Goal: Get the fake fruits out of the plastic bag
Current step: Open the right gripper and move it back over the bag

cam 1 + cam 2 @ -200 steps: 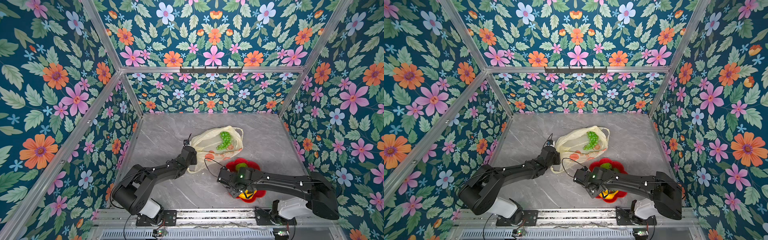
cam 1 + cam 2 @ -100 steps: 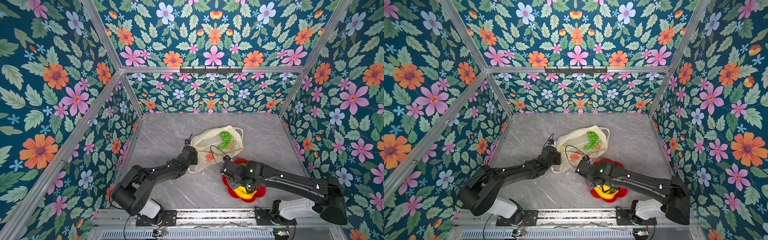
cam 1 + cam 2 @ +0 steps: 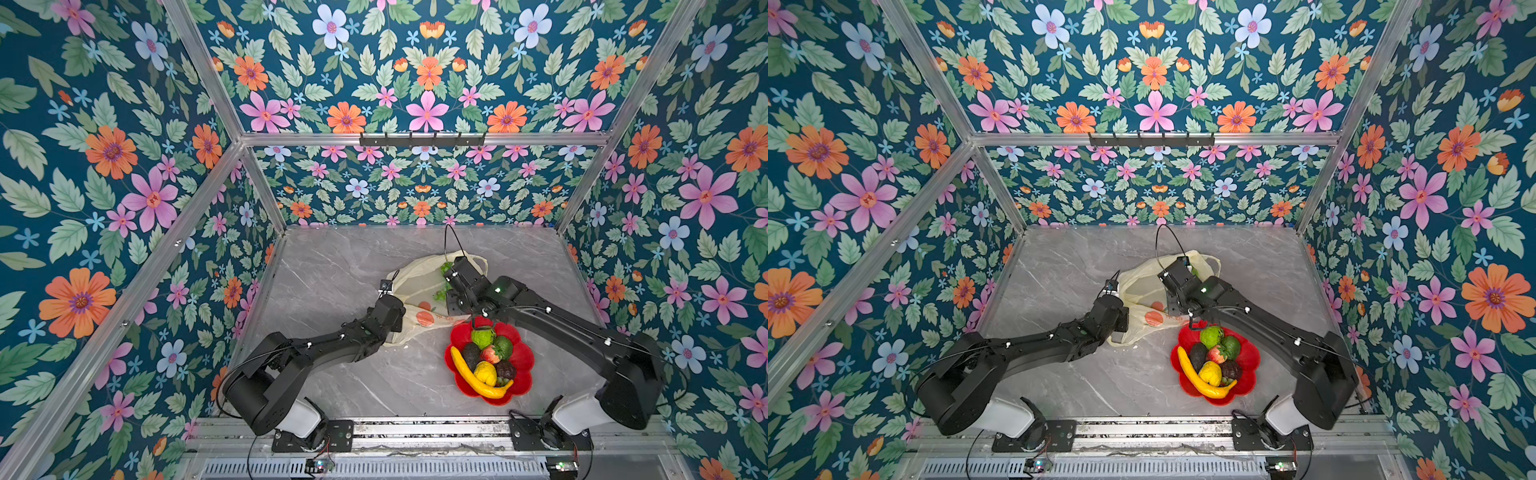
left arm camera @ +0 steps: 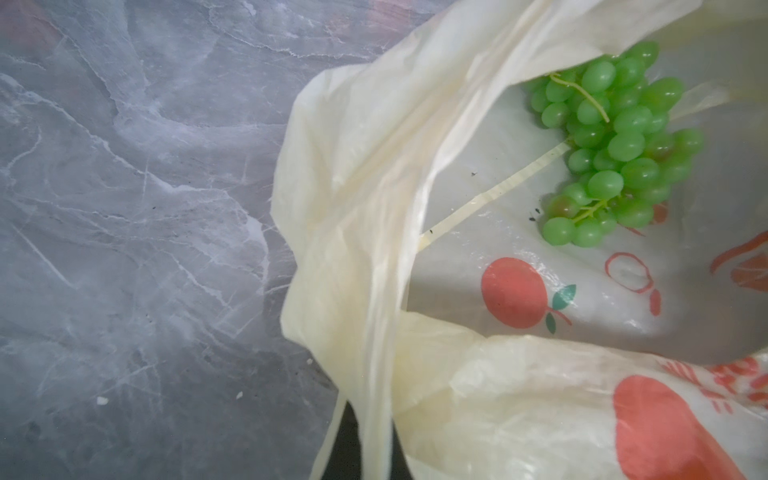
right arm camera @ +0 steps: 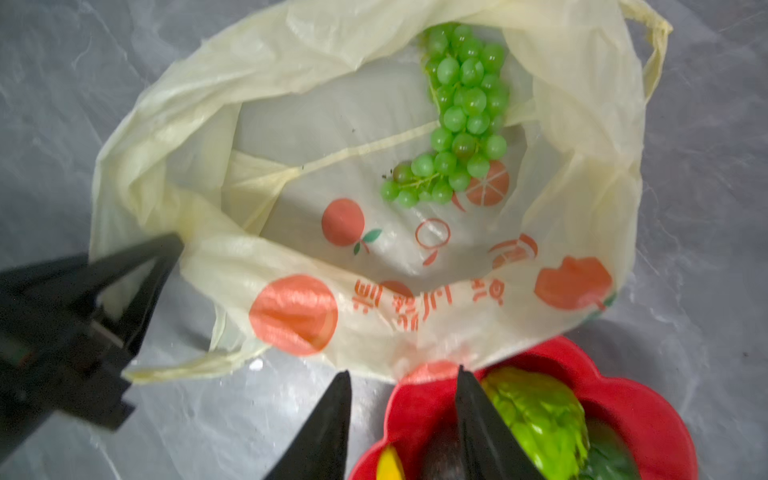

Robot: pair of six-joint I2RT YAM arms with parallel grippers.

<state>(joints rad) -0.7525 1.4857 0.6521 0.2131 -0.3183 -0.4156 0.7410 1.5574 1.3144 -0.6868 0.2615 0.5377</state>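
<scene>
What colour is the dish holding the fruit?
Red. The dish shows best in a top view.

Top views overhead, wrist views near plastic bag

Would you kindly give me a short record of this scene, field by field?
left tool: shut on the rim of the plastic bag
right tool: open, empty, over the bag's edge beside the red dish
in bag: green grape bunch only
in dish: banana, lemon, strawberry, avocados, green bumpy fruits
remaining: grapes to take out
</scene>
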